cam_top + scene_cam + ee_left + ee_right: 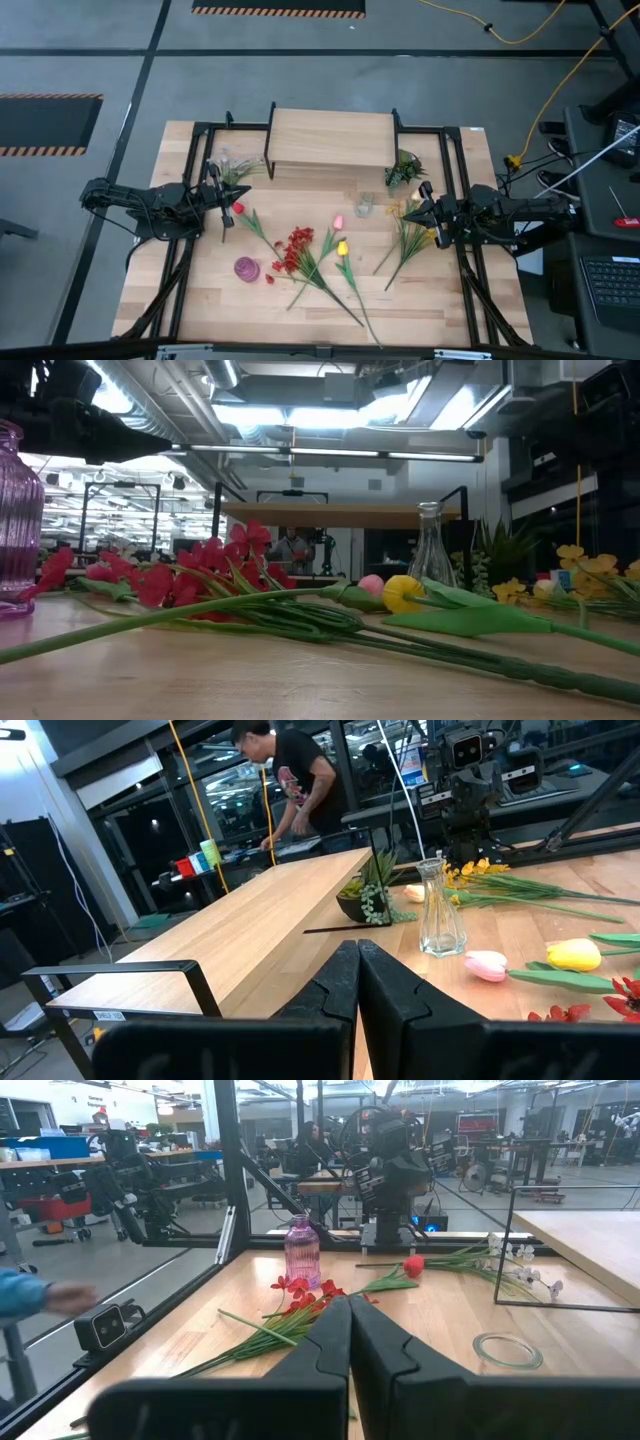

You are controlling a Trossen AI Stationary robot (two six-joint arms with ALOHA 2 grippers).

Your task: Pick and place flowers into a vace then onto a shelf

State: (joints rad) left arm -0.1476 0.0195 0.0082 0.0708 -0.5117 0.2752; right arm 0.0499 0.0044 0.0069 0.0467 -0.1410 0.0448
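1. Waiting at opposite desk edges, the left gripper (222,203) and the right gripper (428,212) both hold nothing; in each wrist view the jaws are pressed together, empty.
2. Flowers lie loose across the desk (430,300) between the arms: a red tulip (239,208) just beside the left gripper, a red spray (297,249) at centre, a pink tulip (338,222) and a yellow tulip (343,247) close together, and yellow blossoms (412,215) by the right gripper.
3. A purple vase (247,268) stands near the spray; a clear vase (366,205) stands in front of the shelf (330,138), which sits at the desk's far edge.
4. Long axes: the red tulip's stalk runs diagonally from its head toward the desk's middle; the pink and yellow tulips point heads toward the shelf, stalks trailing toward the near edge; the yellow blossoms' stalks also slant down toward the near edge.
5. Risk, as a judgement: stalks of the spray and the tulips cross in a tangle, so lifting one may drag its neighbours along.
6. Thin stalks flat on the wood leave little to pinch; a grasp could slip or scrape the desk.
7. A long stem carried off-centre may swing and tip either narrow-necked vase during insertion
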